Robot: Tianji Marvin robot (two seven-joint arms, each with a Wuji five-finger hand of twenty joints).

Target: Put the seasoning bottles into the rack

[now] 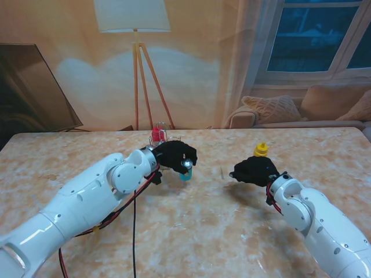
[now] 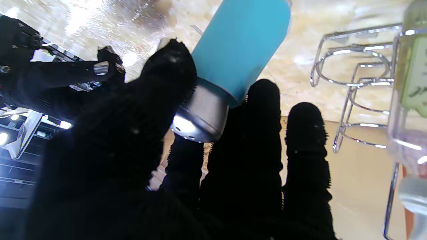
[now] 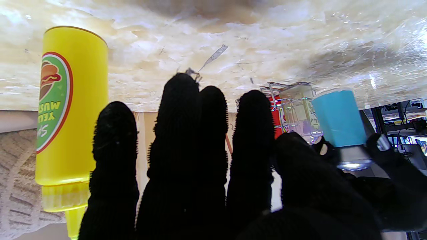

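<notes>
Now: left hand [image 1: 175, 155] at frame ctr, fingers [image 2: 263, 133] clamped on blue shaker [image 2: 238, 46] just beside wire rack [image 2: 353, 80]. Right hand [image 1: 254, 171] ctr-right, fingers [image 3: 186, 133] apart, holding nothing, near yellow mustard bottle [image 3: 68, 110] standing on counter [image 1: 191, 231].

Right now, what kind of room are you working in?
Probably a mock living room, though I can't be sure: a tripod floor lamp, a sofa with cushions beneath a window, and a marble-look table in front of me.
</notes>
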